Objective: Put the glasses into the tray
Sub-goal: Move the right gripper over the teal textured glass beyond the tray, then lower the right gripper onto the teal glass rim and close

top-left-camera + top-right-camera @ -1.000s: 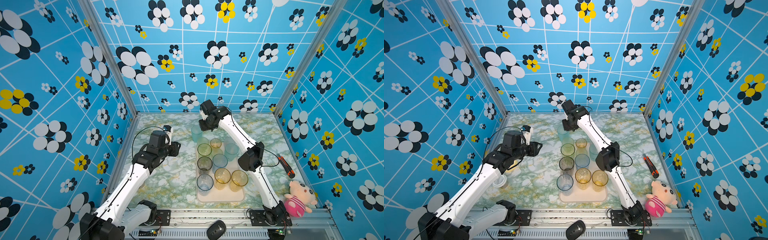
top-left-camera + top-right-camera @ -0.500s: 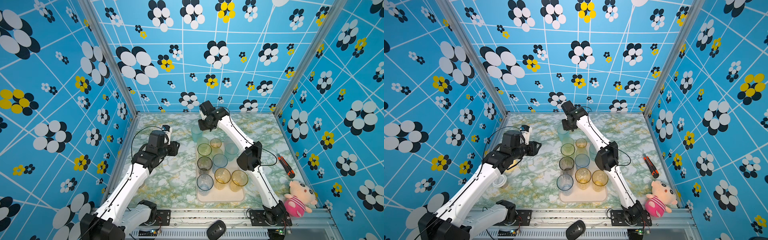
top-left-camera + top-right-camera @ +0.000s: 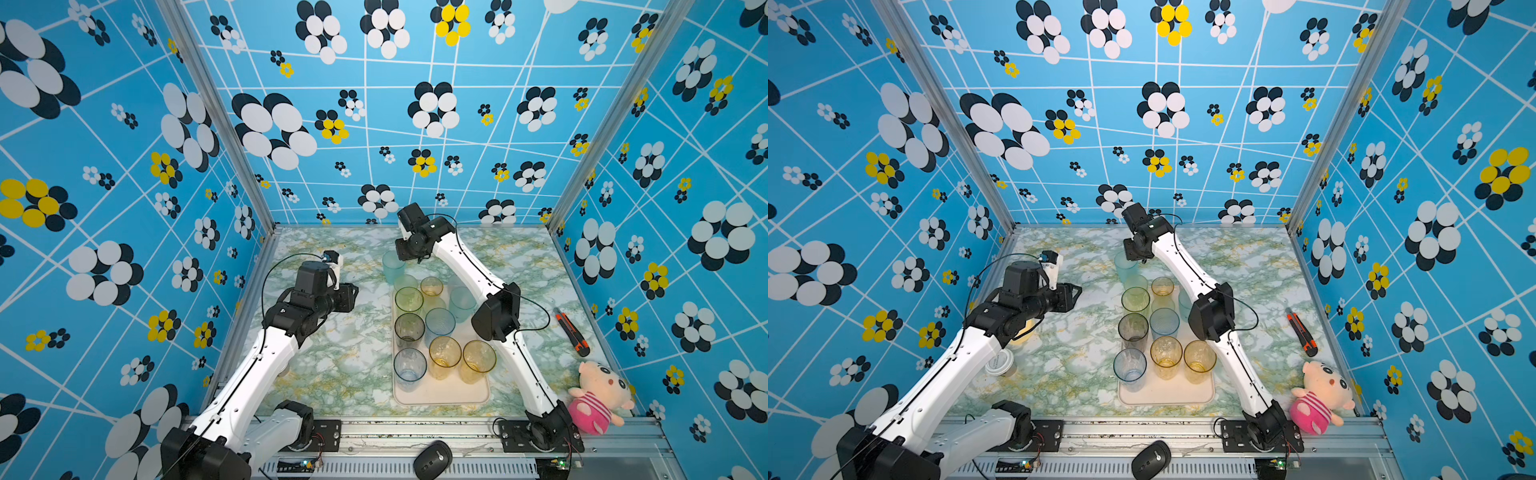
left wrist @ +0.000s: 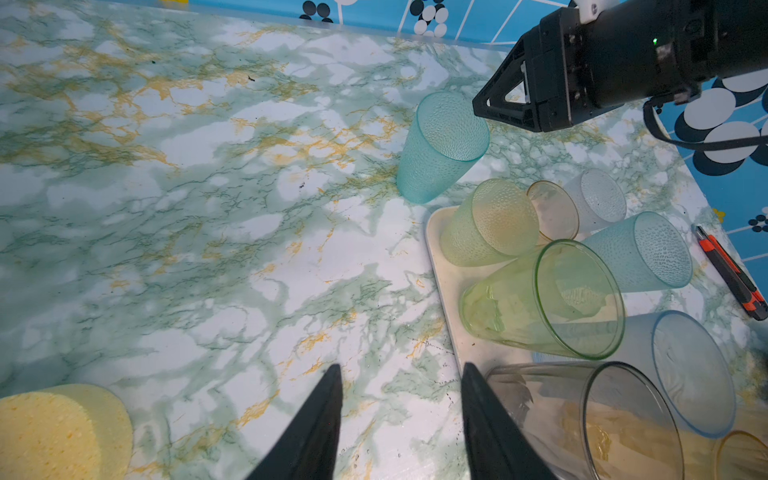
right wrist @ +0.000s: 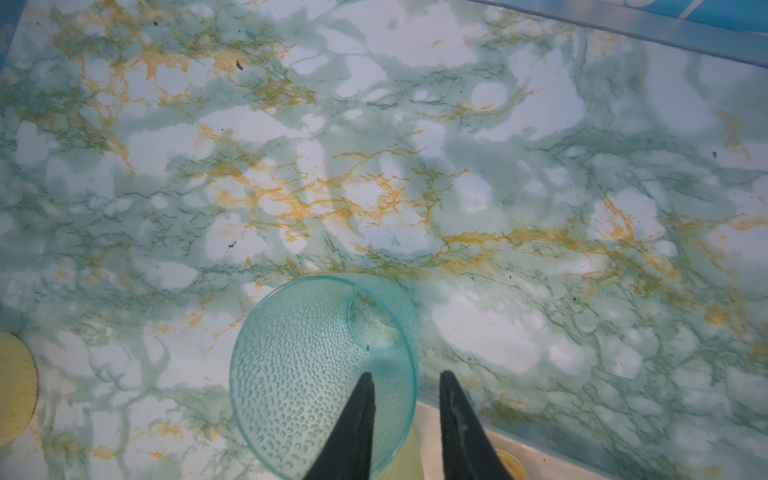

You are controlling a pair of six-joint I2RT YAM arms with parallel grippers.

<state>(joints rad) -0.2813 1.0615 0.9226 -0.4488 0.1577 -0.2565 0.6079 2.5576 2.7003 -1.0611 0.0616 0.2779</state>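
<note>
A textured teal glass (image 3: 392,266) (image 3: 1125,264) (image 4: 440,149) (image 5: 324,374) stands upright on the marble table just beyond the far end of the cream tray (image 3: 440,395) (image 3: 1167,395) (image 4: 436,232). My right gripper (image 3: 405,259) (image 3: 1136,255) (image 5: 405,376) hangs open over its rim, one finger inside and one outside, with a clear gap around the wall. Several glasses (image 3: 444,353) stand in the tray. My left gripper (image 3: 353,297) (image 3: 1077,293) (image 4: 401,368) is open and empty above the table, beside the tray's left edge.
A yellow round disc (image 4: 54,432) and a white lid (image 3: 999,363) lie under the left arm. An orange box cutter (image 3: 573,332) and a pink plush toy (image 3: 598,395) lie right of the tray. The right arm's elbow (image 3: 496,318) hangs over the tray's right side.
The right arm's elbow has drifted slightly left and the left arm has eased back a little. Both grippers keep their openings, and the teal glass has not moved.
</note>
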